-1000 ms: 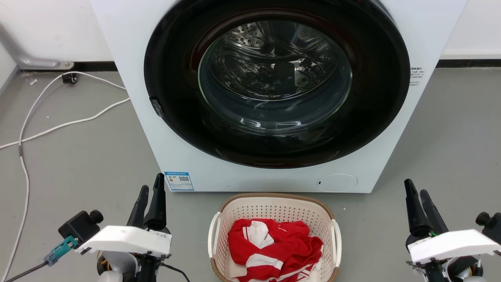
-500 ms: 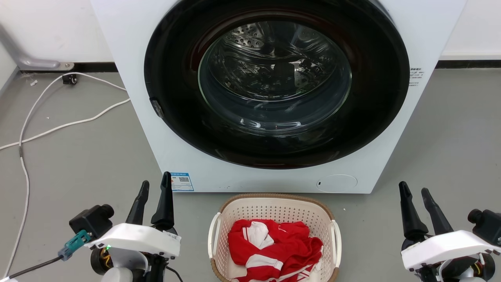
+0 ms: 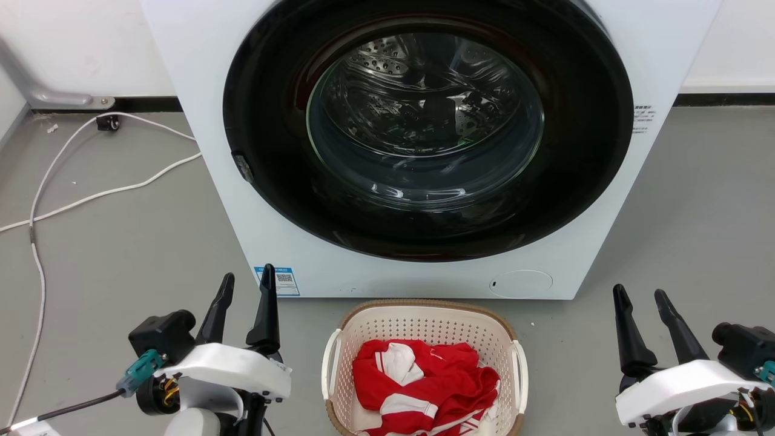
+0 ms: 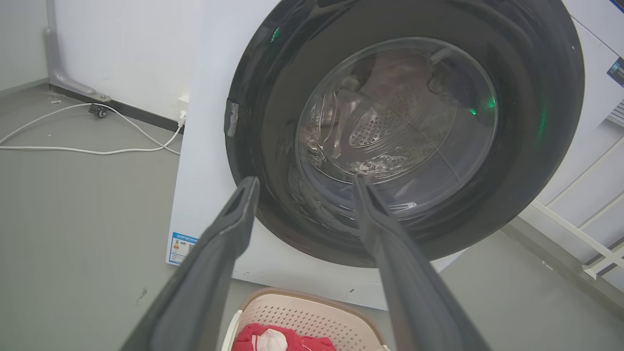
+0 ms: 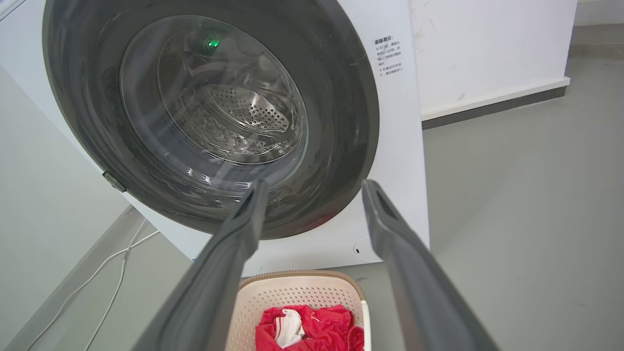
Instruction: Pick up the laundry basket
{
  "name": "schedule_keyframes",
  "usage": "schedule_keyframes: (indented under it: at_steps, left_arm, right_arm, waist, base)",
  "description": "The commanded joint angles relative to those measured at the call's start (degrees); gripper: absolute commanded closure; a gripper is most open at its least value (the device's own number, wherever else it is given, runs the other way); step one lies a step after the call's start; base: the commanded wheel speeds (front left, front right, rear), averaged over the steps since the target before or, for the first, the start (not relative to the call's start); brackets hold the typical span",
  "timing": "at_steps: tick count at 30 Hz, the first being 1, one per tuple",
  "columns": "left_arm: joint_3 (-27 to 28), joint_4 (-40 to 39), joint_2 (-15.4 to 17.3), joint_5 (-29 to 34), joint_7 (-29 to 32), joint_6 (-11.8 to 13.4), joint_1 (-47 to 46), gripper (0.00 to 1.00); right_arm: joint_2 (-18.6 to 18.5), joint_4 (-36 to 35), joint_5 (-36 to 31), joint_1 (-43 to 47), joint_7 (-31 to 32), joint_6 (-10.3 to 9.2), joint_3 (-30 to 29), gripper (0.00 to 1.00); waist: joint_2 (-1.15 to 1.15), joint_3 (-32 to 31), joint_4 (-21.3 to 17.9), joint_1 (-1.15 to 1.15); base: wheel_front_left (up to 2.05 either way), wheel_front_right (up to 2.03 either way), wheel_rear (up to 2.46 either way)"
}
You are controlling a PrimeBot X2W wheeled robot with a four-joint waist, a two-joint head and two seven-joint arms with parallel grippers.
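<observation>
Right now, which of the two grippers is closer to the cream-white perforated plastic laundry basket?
The left gripper: in the head view, less grey floor separates it from the laundry basket than separates the right gripper.

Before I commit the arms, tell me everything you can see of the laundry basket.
The laundry basket is cream-white perforated plastic, rounded-rectangular, with a brown woven-look rim and a white handle on each side. It stands upright on the grey floor before the washing machine, holding red and white clothing. The left gripper and right gripper stand apart from it.
</observation>
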Motion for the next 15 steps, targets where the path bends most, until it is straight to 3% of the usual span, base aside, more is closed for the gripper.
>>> schedule_keyframes:
  at_steps: [1,15]
  left_arm:
    - [-0.2,-0.2,0.2,1.8,-0.6,0.2,-1.2,0.0]
    - [-1.5,1.0,0.5,9.7,-2.5,1.1,-1.2,0.0]
  right_arm:
    - [0.1,-0.9,-1.9,-0.2,-0.3,0.0,0.1,0.0]
    - [0.1,-1.3,-9.7,0.9,-0.4,0.0,0.1,0.0]
  waist:
    - [0.0,0.0,0.0,0.0]
    - [0.0,-0.3,0.1,0.0]
  base:
    - [0.0,0.0,0.0]
    - [0.0,0.0,0.0]
